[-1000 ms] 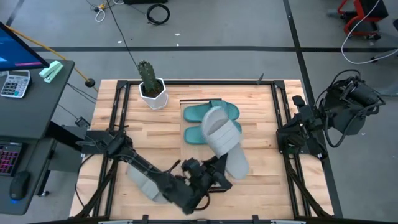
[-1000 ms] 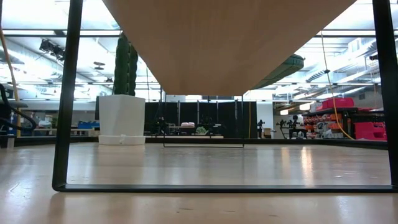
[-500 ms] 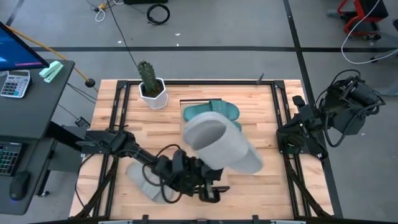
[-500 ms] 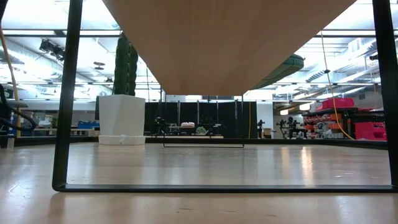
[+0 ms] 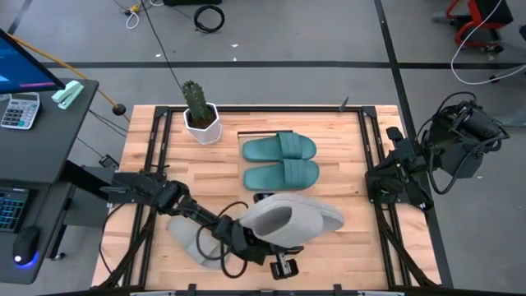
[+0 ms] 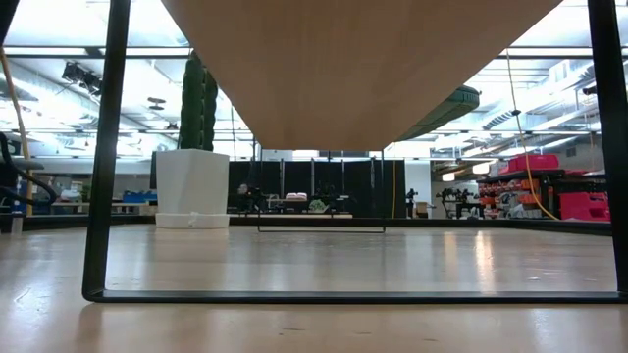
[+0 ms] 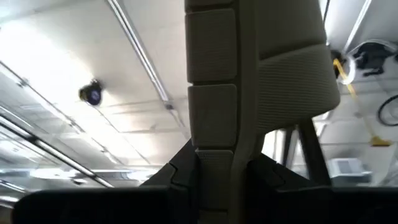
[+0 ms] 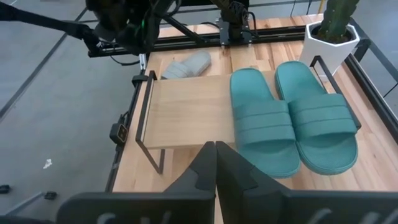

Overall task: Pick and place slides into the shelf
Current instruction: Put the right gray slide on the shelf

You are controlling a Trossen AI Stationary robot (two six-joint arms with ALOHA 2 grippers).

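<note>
My left gripper [image 7: 217,168] points up and is shut on a light grey slide [image 5: 292,218], held high over the near half of the shelf [image 8: 186,112]. The second grey slide [image 5: 191,238] lies flat on the tabletop, partly under my left arm. Two teal-green slides [image 5: 279,148] [image 5: 281,174] lie side by side, soles down, on the far half of the shelf. The low view shows the shelf's underside [image 6: 363,69]. My right gripper [image 8: 214,158] waits shut at the table's right edge, touching nothing. My left gripper pinches the grey slide's sole [image 7: 214,146] between its two fingers [image 7: 180,177], below the ribbed strap [image 7: 298,68]. The fingers come from below, pointing up. The slide is lifted clear and stands above them, its length running left to right across the table.
A potted cactus [image 5: 200,115] stands at the table's far left corner, beside the shelf's far end. Black metal frame rails [image 5: 156,164] run along the table's left and right sides. A desk with a calculator [image 5: 18,111] stands left of the table.
My left arm has swung the held grey slide up, then toward the table's near edge. The slide has turned from a slant to lying left to right. It no longer covers the teal slides. The gripper has stayed shut on it.
</note>
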